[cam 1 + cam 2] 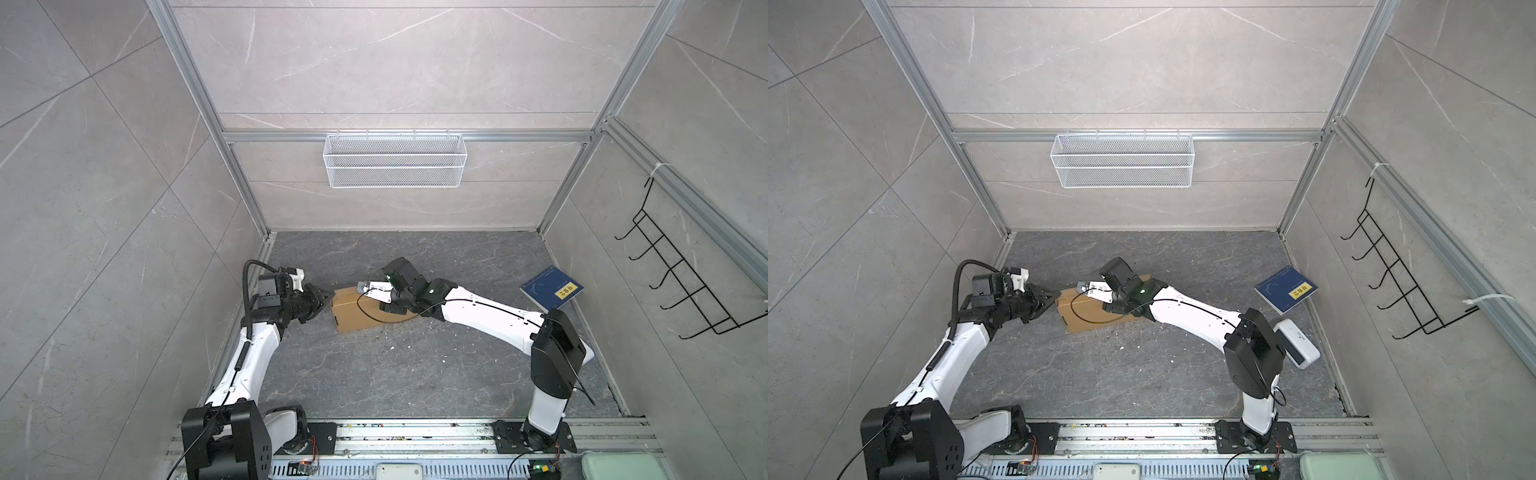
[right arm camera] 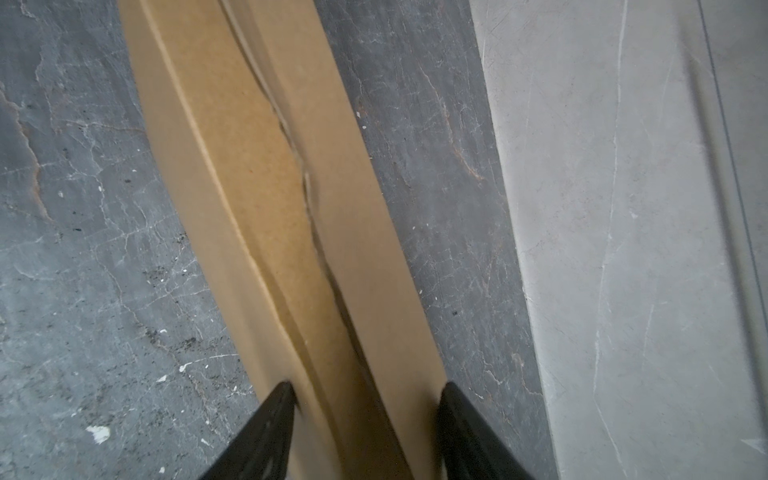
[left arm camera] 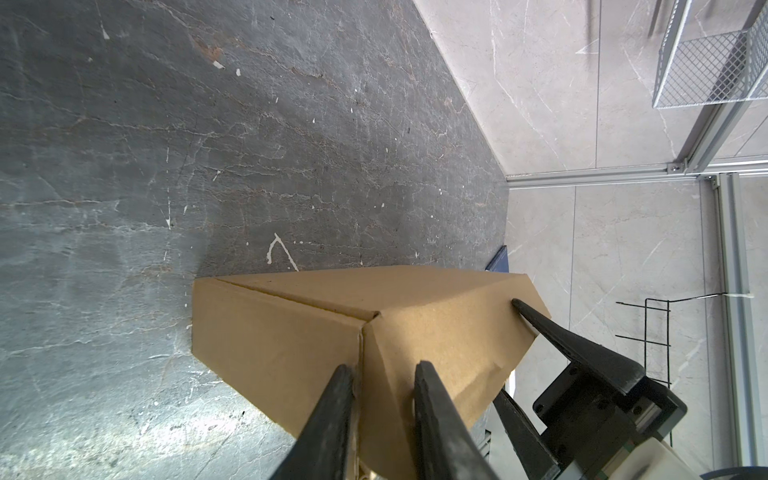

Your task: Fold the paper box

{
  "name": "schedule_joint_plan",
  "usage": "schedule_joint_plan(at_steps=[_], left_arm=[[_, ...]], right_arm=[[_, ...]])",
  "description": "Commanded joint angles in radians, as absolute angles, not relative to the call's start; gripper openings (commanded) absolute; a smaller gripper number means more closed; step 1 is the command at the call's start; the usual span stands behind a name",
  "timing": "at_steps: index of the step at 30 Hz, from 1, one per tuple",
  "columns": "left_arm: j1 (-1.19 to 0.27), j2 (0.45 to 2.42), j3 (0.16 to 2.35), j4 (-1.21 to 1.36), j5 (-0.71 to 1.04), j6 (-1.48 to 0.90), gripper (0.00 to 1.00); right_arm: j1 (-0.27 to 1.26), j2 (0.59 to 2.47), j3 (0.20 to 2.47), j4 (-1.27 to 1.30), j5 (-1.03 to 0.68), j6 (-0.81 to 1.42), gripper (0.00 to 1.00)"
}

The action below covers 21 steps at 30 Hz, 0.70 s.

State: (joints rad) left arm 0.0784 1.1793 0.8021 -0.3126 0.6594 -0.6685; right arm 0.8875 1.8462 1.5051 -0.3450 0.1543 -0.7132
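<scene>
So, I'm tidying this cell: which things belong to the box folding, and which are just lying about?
In use: paper box, left gripper, right gripper.
Lying about: blue book, wire basket, hook rack, white device.

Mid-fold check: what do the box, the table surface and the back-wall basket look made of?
The paper box: matte brown cardboard, seemingly corrugated, with creased folds and raw cut edges. The table surface: dark grey veined stone look with a slight sheen; could be laminate. The wire basket: fine mesh, probably white-coated metal.
</scene>
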Motion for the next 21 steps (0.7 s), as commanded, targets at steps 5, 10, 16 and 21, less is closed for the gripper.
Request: schedule_joint_plan(at_steps=[5,10,16,21], left_arm=[[0.077,1.198,0.753,-0.342,0.669,-0.65,0.23],[0.076,1.208,0.745,-0.348,0.65,-0.631,0.19],[0.076,1.204,0.789,-0.393,0.648,-0.608,0.21],[0.076,1.173,0.83,-0.402,0.652,-0.634,0.35]], right_arm=[[0.894,1.847,1.46,-0.385,0.169,-0.675,0.57],[0.893,1.85,1.466,-0.382,0.172,-0.675,0.58],[0.894,1.855,1.467,-0.385,0.173,-0.677,0.57],[0.893,1.858,1.463,-0.384,0.174,-0.674,0.57]])
